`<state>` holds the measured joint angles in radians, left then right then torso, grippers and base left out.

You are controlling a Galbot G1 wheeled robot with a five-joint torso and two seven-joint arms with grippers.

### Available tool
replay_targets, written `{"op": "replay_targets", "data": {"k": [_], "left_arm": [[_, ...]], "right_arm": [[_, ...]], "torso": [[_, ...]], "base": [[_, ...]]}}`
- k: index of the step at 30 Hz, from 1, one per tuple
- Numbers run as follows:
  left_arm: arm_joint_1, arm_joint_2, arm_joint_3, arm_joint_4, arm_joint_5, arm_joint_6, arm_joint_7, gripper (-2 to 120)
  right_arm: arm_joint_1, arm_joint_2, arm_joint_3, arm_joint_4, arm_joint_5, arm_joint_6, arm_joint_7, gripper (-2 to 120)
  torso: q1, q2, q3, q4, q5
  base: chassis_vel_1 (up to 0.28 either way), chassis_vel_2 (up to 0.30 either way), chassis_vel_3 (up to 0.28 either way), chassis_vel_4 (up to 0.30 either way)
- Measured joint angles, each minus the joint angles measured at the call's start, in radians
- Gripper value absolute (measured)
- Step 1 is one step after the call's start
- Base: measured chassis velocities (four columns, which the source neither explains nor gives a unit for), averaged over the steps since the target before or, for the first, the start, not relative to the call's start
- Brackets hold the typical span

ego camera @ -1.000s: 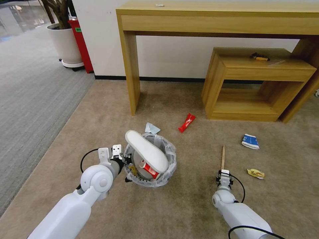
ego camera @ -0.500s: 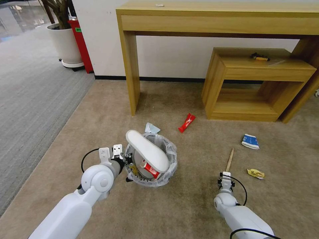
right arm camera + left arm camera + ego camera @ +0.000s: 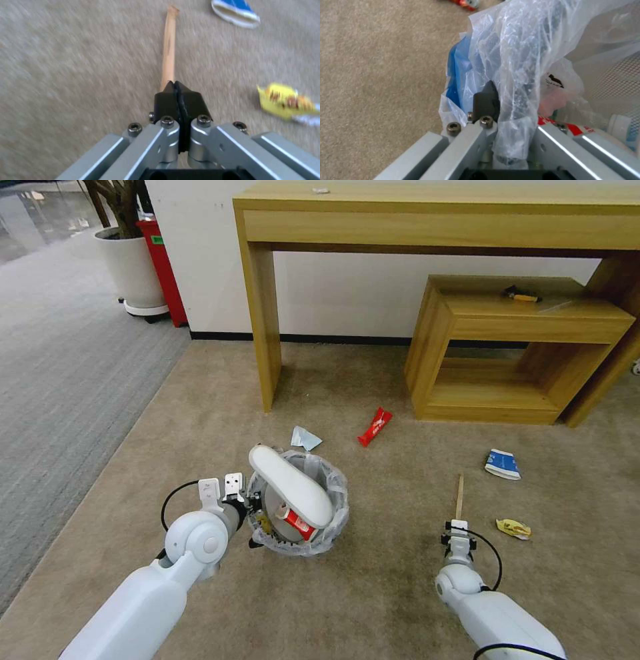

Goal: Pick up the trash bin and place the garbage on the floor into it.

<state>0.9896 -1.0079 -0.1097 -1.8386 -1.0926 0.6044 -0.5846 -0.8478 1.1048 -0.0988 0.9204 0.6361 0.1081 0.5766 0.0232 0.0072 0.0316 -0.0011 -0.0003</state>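
Note:
The trash bin (image 3: 333,510), grey mesh with a crinkled white bag, sits low over the beige floor (image 3: 200,440). A white slipper (image 3: 290,487) lies across its top, above a red-white cup (image 3: 295,521). My left gripper (image 3: 254,508) is shut on the bin's left rim. In the left wrist view the gripper (image 3: 506,110) pinches the bag (image 3: 520,62) beside the blue edge (image 3: 455,75). My right gripper (image 3: 458,527) is shut on a wooden stick (image 3: 459,495) that points away from me. The right wrist view shows the gripper (image 3: 175,86) clamping the stick's (image 3: 168,50) near end.
More garbage lies on the carpet: a red wrapper (image 3: 375,427), a blue-white carton (image 3: 502,464), a yellow wrapper (image 3: 513,528) and a pale scrap (image 3: 305,437) behind the bin. A tall wooden table (image 3: 260,313) and a low shelf unit (image 3: 520,347) stand against the wall.
My right gripper has risen a little with the stick, which swung right and then straightened. The bin and left gripper have shifted slightly left.

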Motion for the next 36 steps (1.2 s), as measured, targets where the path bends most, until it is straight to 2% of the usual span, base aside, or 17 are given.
{"op": "replay_targets", "data": {"k": [4, 7, 16, 21, 29, 33, 36], "left_arm": [[-0.019, -0.02, 0.009, 0.08, 0.037, -0.007, 0.02, 0], [-0.023, -0.029, 0.009, 0.103, 0.048, -0.012, 0.03, 0], [-0.035, -0.027, 0.009, 0.122, 0.048, -0.013, 0.036, 0], [-0.037, -0.025, 0.009, 0.123, 0.046, -0.013, 0.037, 0], [-0.045, -0.026, 0.016, 0.111, 0.034, -0.011, 0.03, 0], [-0.045, -0.026, 0.017, 0.104, 0.032, -0.01, 0.027, 0], [-0.033, -0.024, 0.016, 0.076, 0.026, -0.006, 0.026, 0]], "right_arm": [[-0.001, -0.035, -0.035, 0.103, -0.017, -0.003, 0.023, 0], [-0.002, -0.04, -0.045, 0.144, -0.028, -0.012, 0.029, 0], [-0.001, -0.026, -0.051, 0.093, -0.047, -0.014, 0.03, 0], [0.0, -0.026, -0.04, 0.067, -0.04, -0.023, 0.03, 2], [-0.001, -0.021, -0.027, 0.016, -0.015, -0.053, 0.025, 34], [0.008, -0.011, -0.027, -0.01, -0.015, -0.054, 0.019, 43], [0.04, 0.019, -0.031, -0.088, -0.016, -0.053, -0.007, 59]], "torso": [[0.0, 0.0, 0.0, 0.0009, 0.0008], [0.0, 0.001, -0.001, 0.001, 0.0006], [0.0, 0.0, 0.0, -0.0001, 0.0001], [0.0, 0.0, 0.0, 0.0005, 0.0001], [0.0, 0.0, 0.0, 0.0002, -0.0003], [0.0, 0.0, 0.0, 0.0001, -0.0005], [0.0, 0.0, 0.0, 0.0001, -0.0004]], "base": [[0.0, 0.0, 0.0, 0.0], [0.0, 0.0, 0.0, 0.0], [0.0, 0.0, 0.0, 0.0], [0.0, 0.0, 0.0, 0.0], [0.0, 0.0, 0.0, 0.0], [0.0, 0.0, 0.0, 0.0], [0.0, 0.0, 0.0, 0.0]]}}
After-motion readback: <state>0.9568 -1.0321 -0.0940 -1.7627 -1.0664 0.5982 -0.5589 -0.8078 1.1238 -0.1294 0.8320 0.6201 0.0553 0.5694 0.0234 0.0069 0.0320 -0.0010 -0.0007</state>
